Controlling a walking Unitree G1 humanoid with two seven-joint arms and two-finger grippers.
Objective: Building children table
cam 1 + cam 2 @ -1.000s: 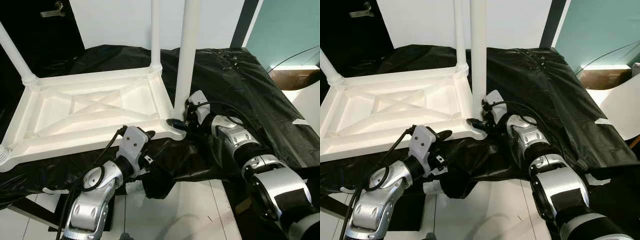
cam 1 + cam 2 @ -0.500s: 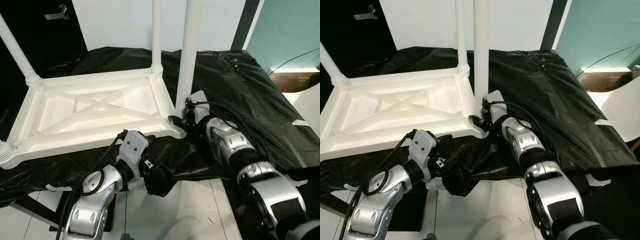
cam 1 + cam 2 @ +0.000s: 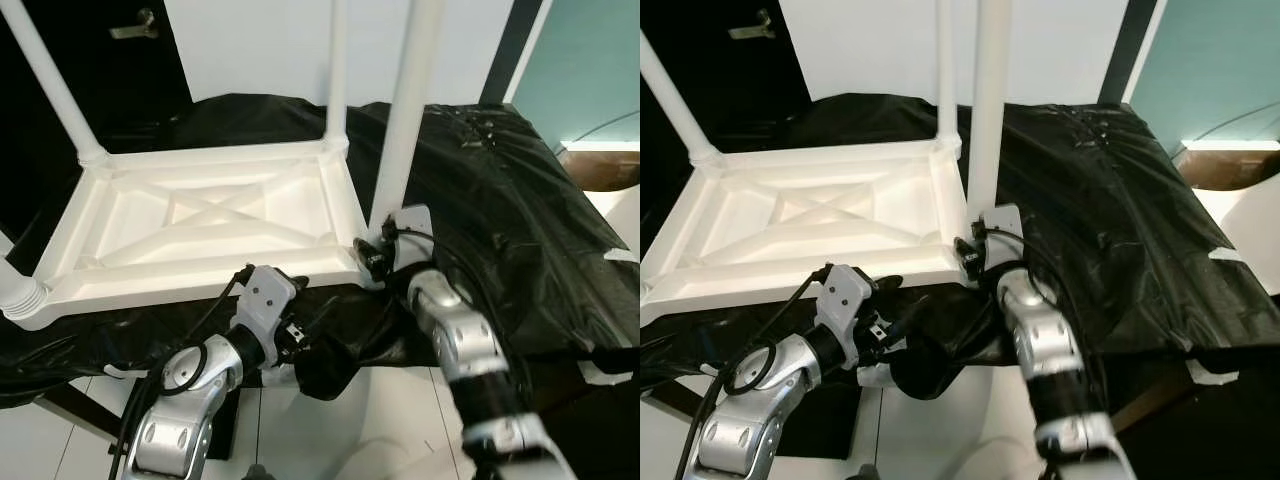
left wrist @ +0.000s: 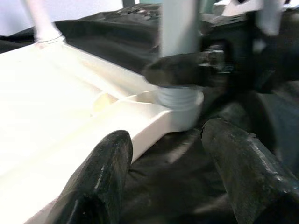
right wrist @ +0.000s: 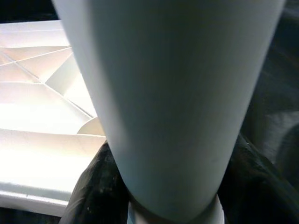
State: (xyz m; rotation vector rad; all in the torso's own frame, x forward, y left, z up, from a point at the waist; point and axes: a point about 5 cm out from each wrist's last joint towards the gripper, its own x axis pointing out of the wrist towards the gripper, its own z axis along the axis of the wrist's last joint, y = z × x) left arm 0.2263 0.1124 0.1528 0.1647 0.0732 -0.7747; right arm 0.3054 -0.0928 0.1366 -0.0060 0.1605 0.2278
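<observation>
Your right tool (image 3: 376, 256) clamps the base of the white plastic leg (image 3: 405, 130) standing in the near corner socket of the upturned white tabletop (image 3: 205, 225) on the black-draped counter (image 3: 520, 200), while your left tool (image 4: 163, 172) gapes wide below; a tilted leg could cross-thread.

No text, label, brand, number or sign can be read anywhere in these views.

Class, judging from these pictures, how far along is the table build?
Done: two far legs stand in the upturned tabletop.
In hand: the right gripper clamps the near-right leg at its corner socket; the left gripper waits open at the near edge.
Left: the near-left corner, its leg state unclear.
</observation>
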